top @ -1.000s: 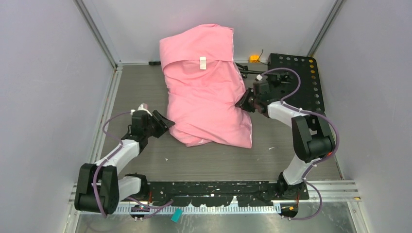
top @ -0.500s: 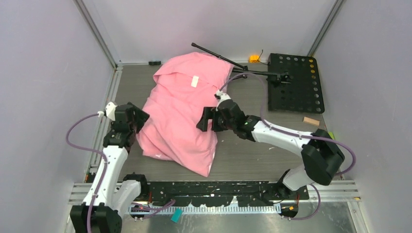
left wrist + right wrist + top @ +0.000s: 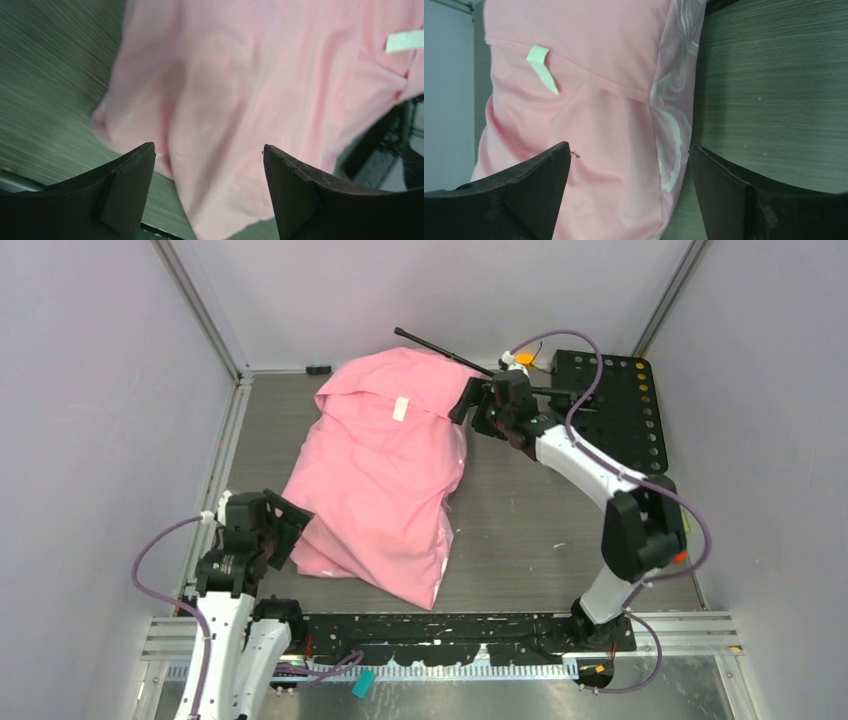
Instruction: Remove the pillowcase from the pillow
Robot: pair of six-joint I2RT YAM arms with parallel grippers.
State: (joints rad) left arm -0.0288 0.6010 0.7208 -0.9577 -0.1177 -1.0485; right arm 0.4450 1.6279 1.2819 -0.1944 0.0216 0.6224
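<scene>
Pillowcase (image 3: 380, 480) covers table's (image 3: 540, 530) left half; right half open only at front. Left gripper (image 3: 283, 530) gapes beside near hem, right gripper (image 3: 468, 405) gapes at far edge.

Smooth matt pink cloth pillowcase (image 3: 375, 490), grey wood-grain table (image 3: 530, 530), matt black perforated plate (image 3: 625, 430)

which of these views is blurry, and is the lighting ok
Left wrist view: smeared, the table grain runs in streaks and the pillowcase looks soft. Right wrist view: sharp, the white tag and the wood grain are crisp. Top external view: even light, only faint shadows, no glare.
</scene>
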